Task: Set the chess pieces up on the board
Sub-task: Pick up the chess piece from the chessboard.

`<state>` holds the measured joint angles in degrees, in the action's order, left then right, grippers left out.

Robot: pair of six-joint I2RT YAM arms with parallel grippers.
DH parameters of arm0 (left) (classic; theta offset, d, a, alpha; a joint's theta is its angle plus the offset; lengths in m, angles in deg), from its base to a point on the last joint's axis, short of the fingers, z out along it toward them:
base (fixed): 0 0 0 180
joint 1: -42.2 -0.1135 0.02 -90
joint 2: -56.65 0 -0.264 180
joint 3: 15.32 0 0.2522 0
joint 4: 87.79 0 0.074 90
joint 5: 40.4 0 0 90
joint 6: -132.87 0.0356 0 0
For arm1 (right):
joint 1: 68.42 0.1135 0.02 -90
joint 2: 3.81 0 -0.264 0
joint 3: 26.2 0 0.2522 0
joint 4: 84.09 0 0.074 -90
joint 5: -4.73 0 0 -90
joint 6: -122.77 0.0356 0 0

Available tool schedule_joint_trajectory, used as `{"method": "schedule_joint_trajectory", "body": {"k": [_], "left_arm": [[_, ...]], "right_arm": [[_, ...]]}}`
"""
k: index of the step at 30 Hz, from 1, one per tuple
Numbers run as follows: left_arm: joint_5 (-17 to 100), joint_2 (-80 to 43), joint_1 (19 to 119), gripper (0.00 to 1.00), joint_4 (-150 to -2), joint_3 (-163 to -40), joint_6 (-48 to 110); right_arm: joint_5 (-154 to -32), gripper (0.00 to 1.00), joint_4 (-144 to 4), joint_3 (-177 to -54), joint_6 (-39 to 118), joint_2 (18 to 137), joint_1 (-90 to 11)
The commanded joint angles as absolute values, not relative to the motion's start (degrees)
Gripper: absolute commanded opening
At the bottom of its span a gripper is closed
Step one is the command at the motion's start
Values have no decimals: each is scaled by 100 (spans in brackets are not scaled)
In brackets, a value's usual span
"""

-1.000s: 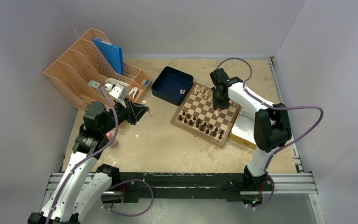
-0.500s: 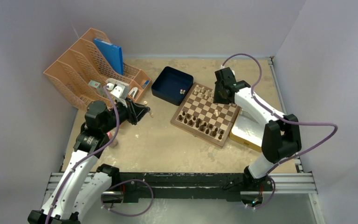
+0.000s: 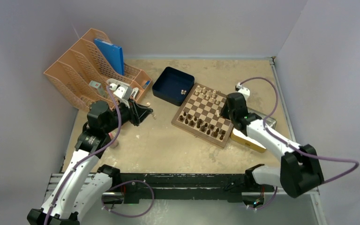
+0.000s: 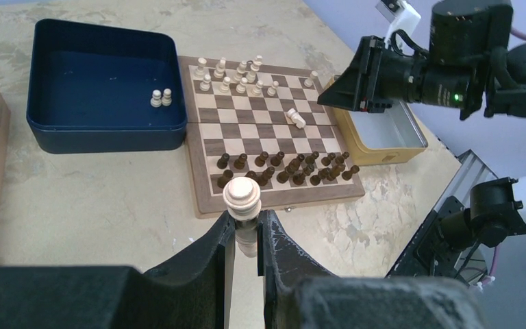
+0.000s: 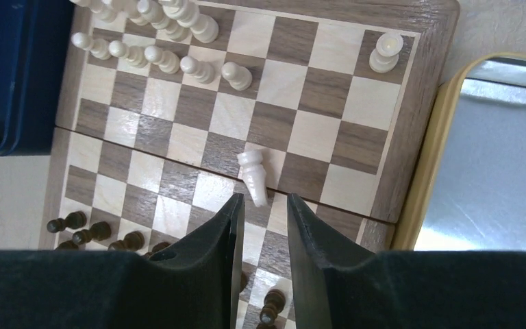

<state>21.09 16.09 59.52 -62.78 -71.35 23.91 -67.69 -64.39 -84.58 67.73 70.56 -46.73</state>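
A second earlier the right arm had stood over the far right part of the board point(image 3: 205, 111). By this moment its gripper was still over the board's right part, beside the metal tray point(image 5: 493, 151). The left arm had barely shifted over the tabletop point(image 3: 168, 145).

The right gripper point(image 5: 262, 202) had its jaws a little apart with nothing between them. Just beyond their tips a toppled pale piece point(image 5: 255, 177) lay flat on the board's right half. Its long axis slanted across the squares, with the wider end pointing away from the jaws.

The left gripper point(image 4: 246, 218) hung left of the board, its jaws closed on the stem of a cream piece point(image 4: 242, 195). That piece stood upright, its round head above the fingertips.

Other pale pieces point(image 4: 240, 75) stood crowded on the board's far rows. The dark pieces point(image 4: 287, 168) were bunched along its near rows. Two more pale pieces point(image 4: 161, 98) stood upright inside the blue tray point(image 4: 103, 75), beside the board.
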Motion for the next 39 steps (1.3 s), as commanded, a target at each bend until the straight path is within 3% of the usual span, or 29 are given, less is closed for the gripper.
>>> {"method": "schedule_joint_trajectory", "body": {"k": [1, 8, 16, 39], "left_arm": [[1981, 1614, 6024, 0, -6590, -7110, 2318], [1990, 1588, 6138, 0, -6547, -7118, 2362], [2039, 1616, 6197, 0, -6469, -7136, 2432], [2141, 1675, 6240, 0, -6451, -7154, 2503]], "right_arm": [[-5951, 32, -8079, -7689, 7149, 6426, -4269], [-5288, 32, -8937, -7088, 7654, 6647, -3604], [-4857, 32, -8717, -7175, 7935, 6913, -3581], [-5100, 26, -8206, -7725, 8033, 7852, -3583]]}}
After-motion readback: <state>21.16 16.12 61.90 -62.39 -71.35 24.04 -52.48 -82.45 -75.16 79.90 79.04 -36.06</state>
